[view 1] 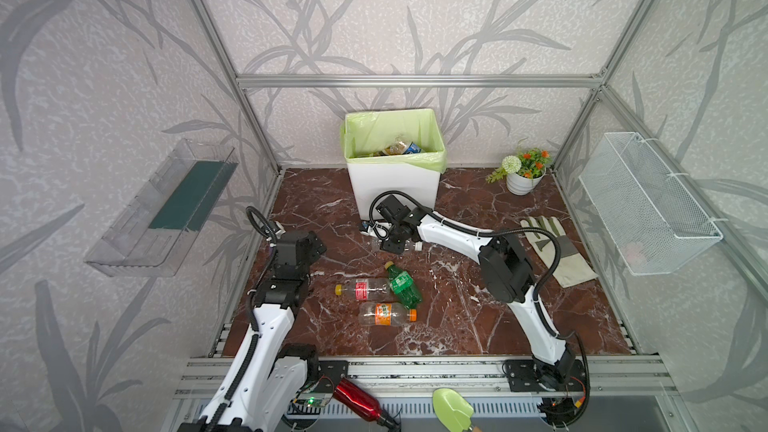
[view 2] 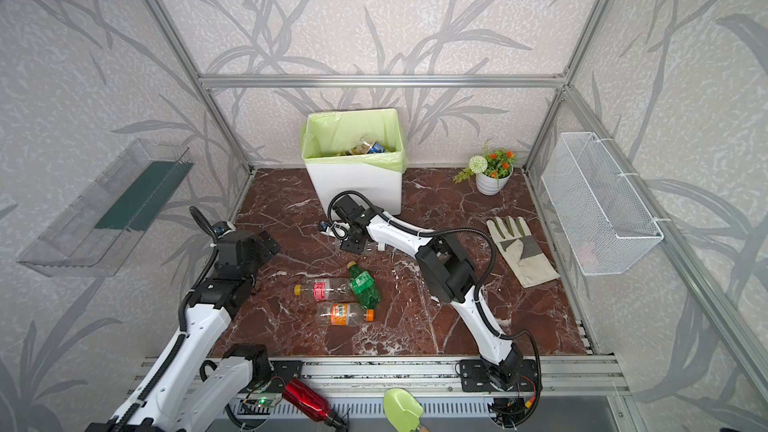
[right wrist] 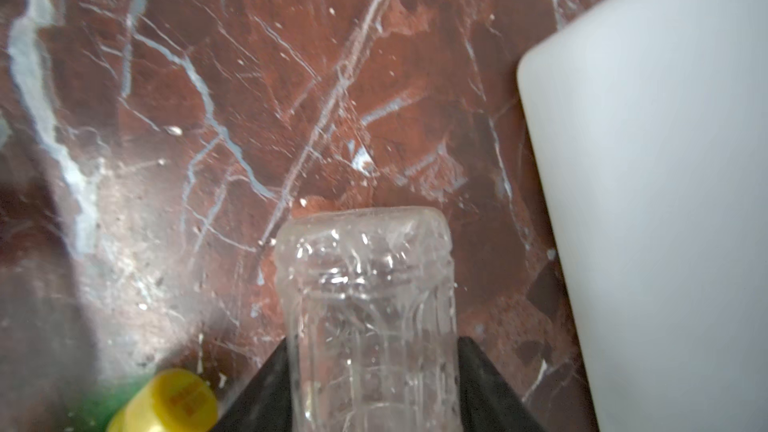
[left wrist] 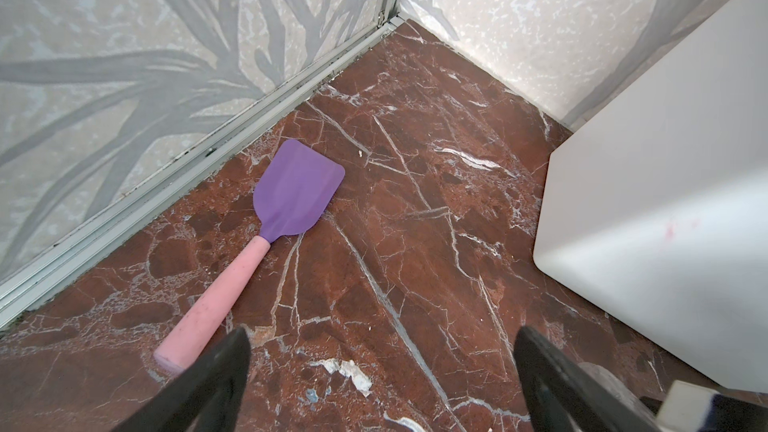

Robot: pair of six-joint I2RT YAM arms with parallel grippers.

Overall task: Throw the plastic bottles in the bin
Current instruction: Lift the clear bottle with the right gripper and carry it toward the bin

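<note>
Red-brown marble veined with white forms the tabletop [view 1: 457,326]. It is walled by pale wallpaper [view 1: 415,14] printed with grey leaves, set in an aluminium frame [view 1: 415,80]. A clear tray [view 1: 162,209] hangs on one side wall and a white wire-mesh basket [view 1: 648,201] on the other. The bin [view 1: 395,189] stands against the back wall with a green liner over its rim. Of the bottles inside [view 1: 401,148], only a few labelled tops show.

Just in front of the bin, the right gripper [right wrist: 374,342] is closed on a clear bottle [right wrist: 370,276], with a black finger against each side. The bottle's long axis runs across the table, with its white cap [view 1: 417,246] toward the right. In both top views the gripper hides most of it, so I cannot tell whether it rests on the marble.

Nearer the front, a red-labelled bottle [view 1: 365,288] lies crosswise with its cap to the left. An orange-labelled bottle [view 1: 386,313] lies crosswise with its cap to the right. A green bottle [view 1: 404,288] slants with its yellow cap toward the back and touches the red-labelled bottle's base.

The left gripper [left wrist: 382,351] hangs open and empty. One of its fingers shows just beside the handle end of a purple spatula [left wrist: 291,193]. The picture's lower edge cuts off a green trowel [view 1: 453,409].
</note>
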